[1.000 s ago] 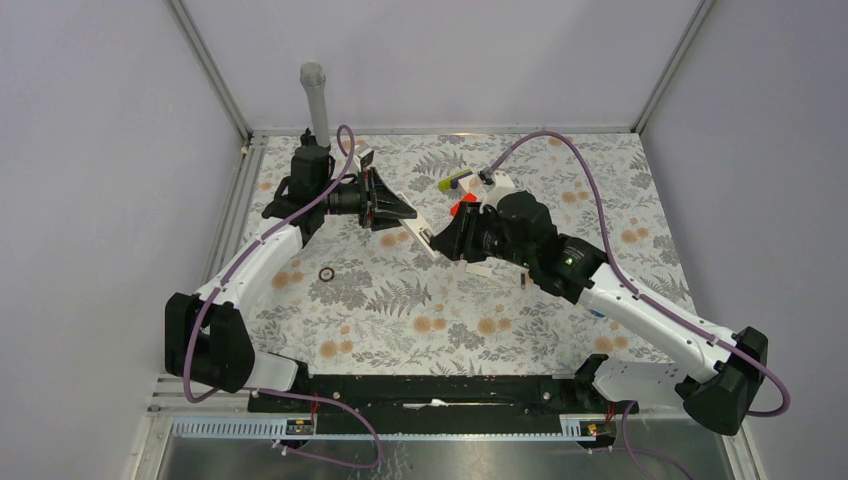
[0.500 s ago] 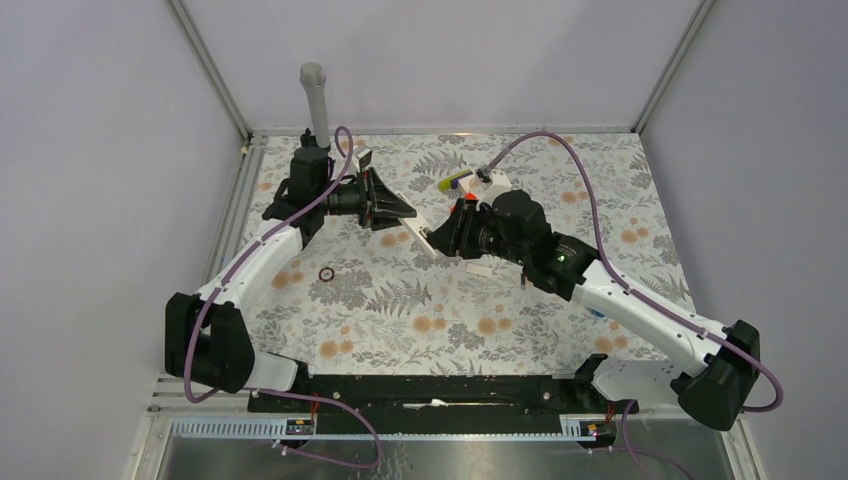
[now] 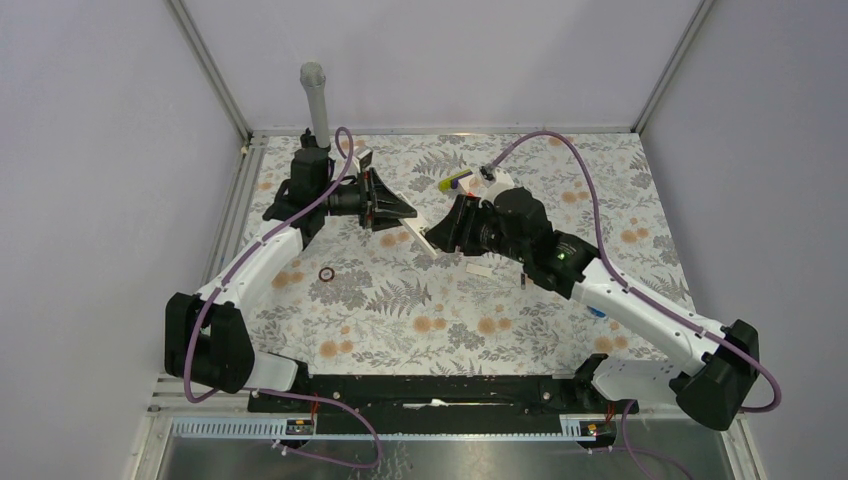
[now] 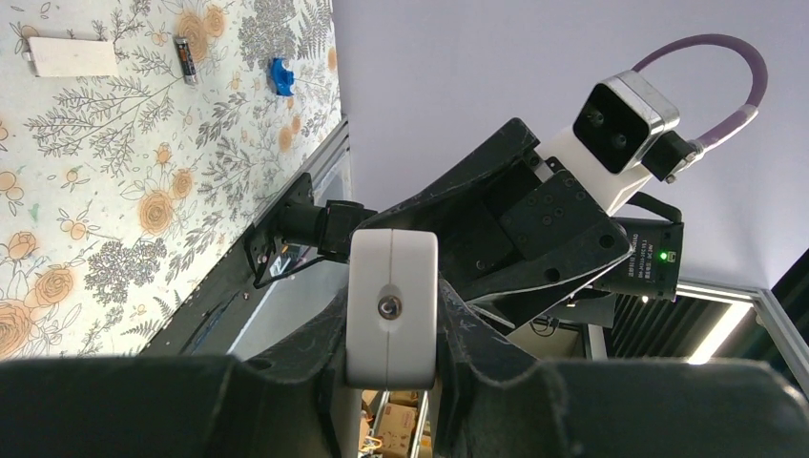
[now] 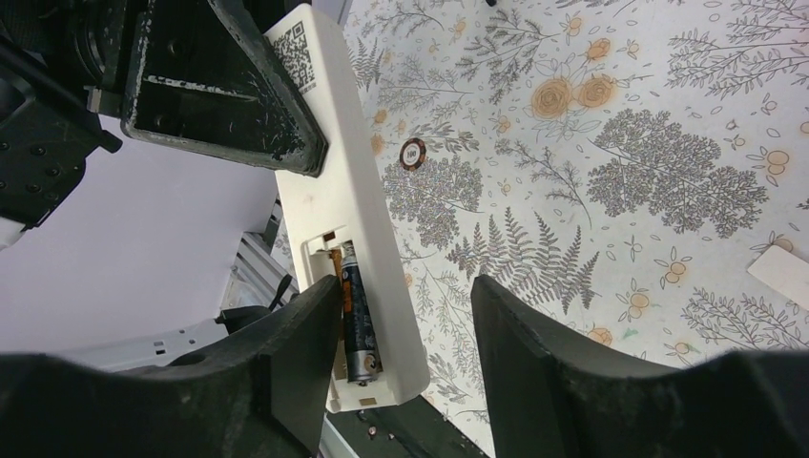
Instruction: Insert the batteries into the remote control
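Observation:
My left gripper (image 3: 398,212) is shut on the white remote control (image 3: 422,234) and holds it off the table, back side up. In the left wrist view the remote's end (image 4: 391,305) sits clamped between the gripper's (image 4: 391,329) jaws. In the right wrist view the remote (image 5: 339,205) has its battery compartment open, with one dark battery (image 5: 357,320) lying in it. My right gripper (image 5: 405,358) is open and straddles that end, its left finger (image 5: 296,367) close beside the battery; it also shows in the top view (image 3: 442,236). A second battery (image 4: 184,59) lies on the table.
A white cover plate (image 3: 480,270) lies on the floral mat below the right gripper and also shows in the right wrist view (image 5: 782,272). A small dark ring (image 3: 326,274) lies left of centre. A blue piece (image 4: 280,76) sits near the right edge. A yellow-and-purple item (image 3: 455,181) lies at the back.
My right gripper has moved left and slightly back, opening over the remote's free end. The red cylinder behind it is now mostly covered. The left arm has held still.

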Robot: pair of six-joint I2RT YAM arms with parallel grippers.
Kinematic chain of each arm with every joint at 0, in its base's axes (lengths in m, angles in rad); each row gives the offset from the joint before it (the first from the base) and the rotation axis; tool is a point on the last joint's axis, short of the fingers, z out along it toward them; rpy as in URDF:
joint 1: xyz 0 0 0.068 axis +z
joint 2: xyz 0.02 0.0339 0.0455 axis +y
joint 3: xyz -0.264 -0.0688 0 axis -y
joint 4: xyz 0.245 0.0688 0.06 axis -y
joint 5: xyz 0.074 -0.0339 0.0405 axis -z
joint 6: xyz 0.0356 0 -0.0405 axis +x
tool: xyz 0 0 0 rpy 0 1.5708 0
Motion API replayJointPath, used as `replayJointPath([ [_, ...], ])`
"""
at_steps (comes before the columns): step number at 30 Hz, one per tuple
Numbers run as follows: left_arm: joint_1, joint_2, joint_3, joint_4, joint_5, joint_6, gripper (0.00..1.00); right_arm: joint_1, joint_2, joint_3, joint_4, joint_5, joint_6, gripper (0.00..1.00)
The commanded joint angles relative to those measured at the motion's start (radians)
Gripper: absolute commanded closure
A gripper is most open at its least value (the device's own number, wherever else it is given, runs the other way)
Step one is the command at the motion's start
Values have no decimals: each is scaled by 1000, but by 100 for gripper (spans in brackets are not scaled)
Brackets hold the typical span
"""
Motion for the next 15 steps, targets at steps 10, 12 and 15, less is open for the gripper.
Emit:
replayJointPath([
  [10,6,-10,9,40,-14,7,100,-20,-66,-39,96,-49,17,30],
  [12,6,-7,8,45,-19,-1,100,-29,-82,-50,110,-55,30,25],
  [15,10,-5,-4,84,-20,-47,100,-41,-123,-85,124,4,119,7],
])
